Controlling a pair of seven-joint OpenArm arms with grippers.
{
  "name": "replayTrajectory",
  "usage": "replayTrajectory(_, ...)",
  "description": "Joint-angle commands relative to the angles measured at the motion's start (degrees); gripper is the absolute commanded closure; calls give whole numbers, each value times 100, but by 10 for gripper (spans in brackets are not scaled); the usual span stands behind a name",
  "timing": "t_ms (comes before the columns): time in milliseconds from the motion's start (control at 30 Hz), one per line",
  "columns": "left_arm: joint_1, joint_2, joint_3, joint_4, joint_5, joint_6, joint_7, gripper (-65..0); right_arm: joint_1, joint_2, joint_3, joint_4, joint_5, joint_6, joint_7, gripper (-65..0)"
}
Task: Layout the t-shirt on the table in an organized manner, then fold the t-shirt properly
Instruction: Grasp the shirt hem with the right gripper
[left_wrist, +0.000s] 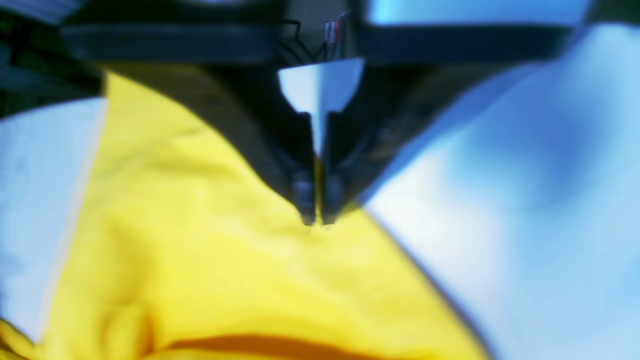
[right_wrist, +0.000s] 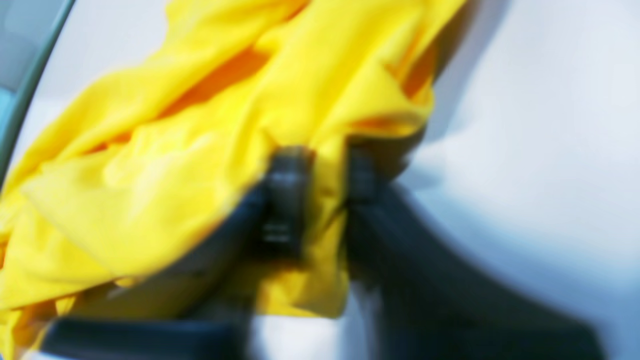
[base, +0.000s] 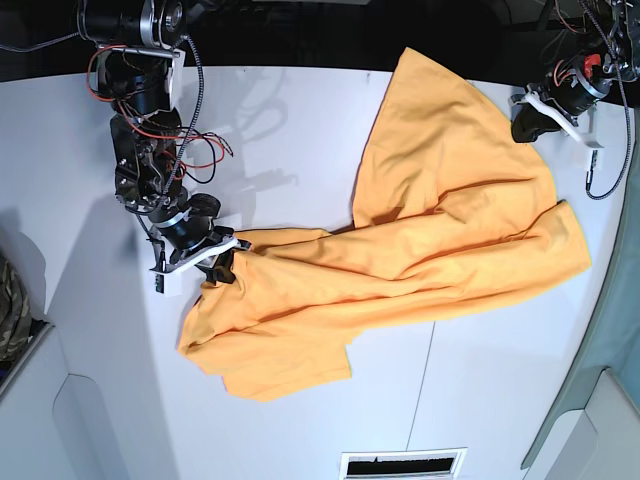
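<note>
Base view: orange-yellow t-shirt (base: 420, 250) strung across the white table (base: 300, 130) in a long band, low at centre-left of the frame, climbing to the upper right. One broad panel fanned out toward the top edge; a rumpled, doubled-over end at lower left. Long axis roughly diagonal, from left gripper at upper right down to right gripper at centre-left.

Right gripper (base: 222, 262), on the left of the frame, clamped on a bunched edge of the fabric just where the band narrows. Right wrist view, blurred: fingers (right_wrist: 285, 200) closed around a wad of yellow cloth (right_wrist: 150, 175), a fold pinched between them, the rest spilling up and to the left.

Left gripper (base: 525, 120), upper right of the base frame, hovering above the far edge of the shirt. Left wrist view: jaws drawn together to a thin slit, tips (left_wrist: 316, 220) meeting above the cloth (left_wrist: 200, 250), the yellow beyond them just the shirt lying below; nothing held.

Shirt not yet flat: twisted along the middle, lower end folded on itself. Judgement: still the laying-out step. Both arms at opposite ends of the band, but the left must grip the cloth before pulling apart along that diagonal can tension it; right arm nearer the crumpled end needing spreading.
</note>
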Motion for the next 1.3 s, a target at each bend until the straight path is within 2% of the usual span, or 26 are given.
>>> replayTrajectory(0,-52,-68,-31,70,7,-13,-101,0,201,81,9,116,2,208,269,0)
replayTrajectory(67,-138,-105,-31,70,155,-11,-98,0,225,96,15,354,-120,407,236,0)
replayTrajectory(133,-173,-181,-31,70,157,-11,-96,0,162,107,17,839,-140,431,22,0)
replayTrajectory(300,-184,-352,-31,70,155,-7,-98,0,-166,162,15,2824,-61,428,-1073,0)
replayTrajectory(433,-232,-424,-31,70,153,7,-90,0,-205,466,0,4201,205,424,-1829,0)
replayTrajectory(567,-195,-540,-31,70,155,4,59,0,-166,844,-4,4966,581,380,-2109,0)
replayTrajectory(700,-188,-704,13,70,146,4,72,0,101,787,-103,4758,680,380,-2114,0)
replayTrajectory(733,-188,-752,52,70,149,4,74,0,197,741,-203,4588,651,363,-2109,-36)
replayTrajectory(833,-203,-883,275,70,149,2,72,0,566,610,-737,3707,315,205,-2092,-261)
replayTrajectory(900,-221,-914,474,70,153,2,72,0,817,568,-1217,2916,55,186,-2094,-323)
replayTrajectory(1000,-219,-920,804,70,208,0,72,-29,977,570,-1845,1996,11,188,-2094,-323)
replayTrajectory(1067,-219,-920,990,70,317,-2,72,-60,892,570,-1943,1843,24,188,-2120,-323)
replayTrajectory(1167,-219,-920,1080,70,341,-4,70,-66,577,570,-1620,2223,278,188,-2159,-323)
replayTrajectory(1267,-214,-925,1078,72,310,-273,90,-66,144,570,-879,3010,511,186,-2184,-323)
